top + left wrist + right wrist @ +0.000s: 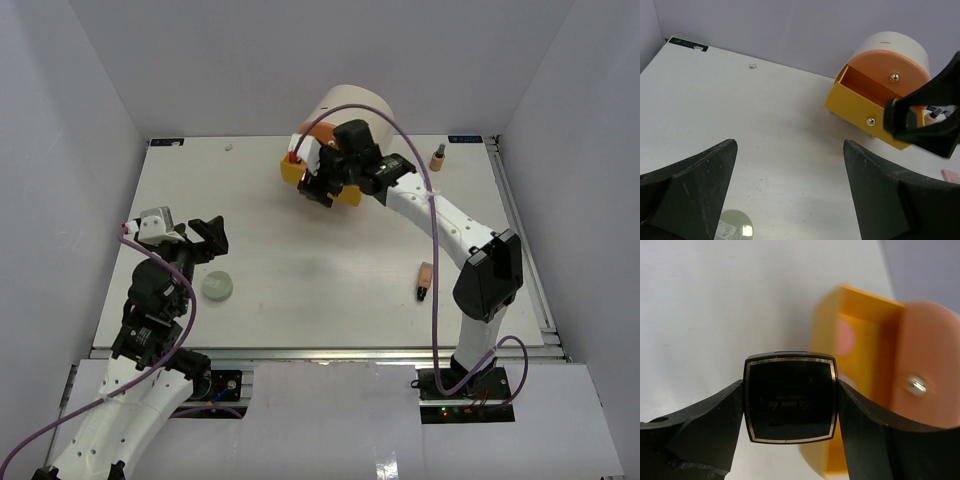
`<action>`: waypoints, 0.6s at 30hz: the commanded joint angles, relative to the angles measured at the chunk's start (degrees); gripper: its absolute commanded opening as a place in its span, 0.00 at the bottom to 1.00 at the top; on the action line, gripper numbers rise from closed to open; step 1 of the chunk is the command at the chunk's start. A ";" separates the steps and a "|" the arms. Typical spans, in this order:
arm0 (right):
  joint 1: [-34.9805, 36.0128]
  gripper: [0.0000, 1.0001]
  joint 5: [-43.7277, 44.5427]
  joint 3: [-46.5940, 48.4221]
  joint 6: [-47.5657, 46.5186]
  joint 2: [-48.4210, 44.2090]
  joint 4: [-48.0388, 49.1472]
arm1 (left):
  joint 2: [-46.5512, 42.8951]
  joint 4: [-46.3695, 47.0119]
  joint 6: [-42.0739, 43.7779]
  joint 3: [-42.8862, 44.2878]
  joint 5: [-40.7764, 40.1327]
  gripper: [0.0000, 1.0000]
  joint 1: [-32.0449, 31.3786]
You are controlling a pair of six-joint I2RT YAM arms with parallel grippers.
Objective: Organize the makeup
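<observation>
Right gripper (790, 410) clamps black square compact (789, 395) by its side edges. Open yellow drawer (867, 307) lies just right of the fingers, so the drop likely needs a shift that way. Left gripper (790, 200) spread wide, well apart.

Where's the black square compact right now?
The black square compact is clamped in the right gripper, seen in the right wrist view, beside the open yellow drawer of the cream drum, far centre in the top view.
</observation>
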 commanded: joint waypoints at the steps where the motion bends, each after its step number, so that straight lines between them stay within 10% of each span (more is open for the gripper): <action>1: -4.32 0.17 12.38 2.26 4.64 -1.85 6.97 | 0.81 0.46 -0.36 -0.35 1.17 0.98 0.13; 9: -7.95 0.26 20.76 4.30 3.30 1.30 11.65 | 1.58 0.48 -0.27 -0.43 1.63 0.98 0.13; 18: -8.31 0.82 17.97 1.89 3.76 1.45 11.45 | 2.10 0.48 -0.27 -0.43 1.97 0.98 0.13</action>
